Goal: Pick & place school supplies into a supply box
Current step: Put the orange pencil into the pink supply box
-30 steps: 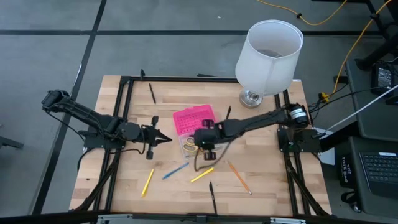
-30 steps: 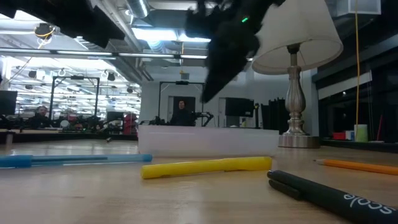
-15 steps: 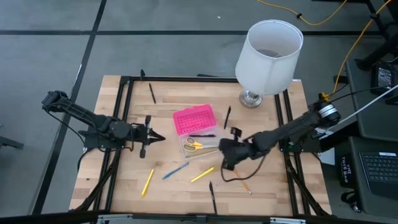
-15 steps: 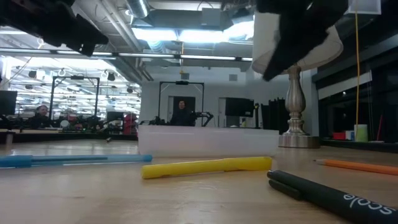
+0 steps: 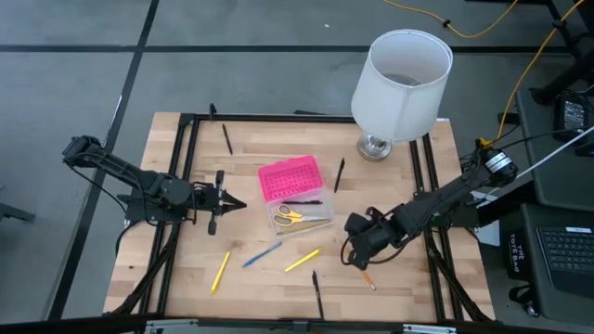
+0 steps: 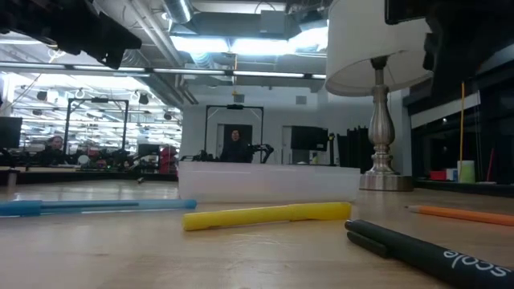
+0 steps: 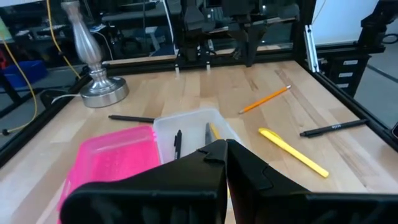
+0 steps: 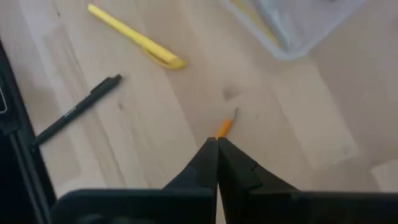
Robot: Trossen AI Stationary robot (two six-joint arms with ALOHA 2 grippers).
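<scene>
Since a second ago the right gripper [image 5: 355, 249] has left the box [image 5: 299, 216] at the middle of the table [image 5: 390, 288] and swung out toward the right half, nearer the front edge, where it now hangs over the orange pencil [image 5: 366, 276]. Its fingers [image 8: 208, 163], parted before, are now pressed together with nothing between them; in the right wrist view the pencil's tip [image 8: 225, 127] shows just beyond their point, lying on the wood.

The left gripper [image 5: 239, 202] has drifted slightly back toward the left edge and points at the box from left of centre, fingers together and empty.

The box sits open at the middle, its pink lid [image 5: 290, 178] lying on the far side of the clear base. The scissors [image 5: 289, 216] lie inside the base, along with a dark pen [image 5: 302, 202] at its far wall.

Loose on the table toward the front edge are a yellow pen [image 5: 302, 260], a blue pen [image 5: 262, 255], a second yellow pen [image 5: 221, 271] and a black pen [image 5: 317, 293]. Two more black pens lie farther back: one [image 5: 227, 138] near the far left corner, one [image 5: 340, 174] just right of the lid. A lamp [image 5: 401, 85] stands at the far right corner.
</scene>
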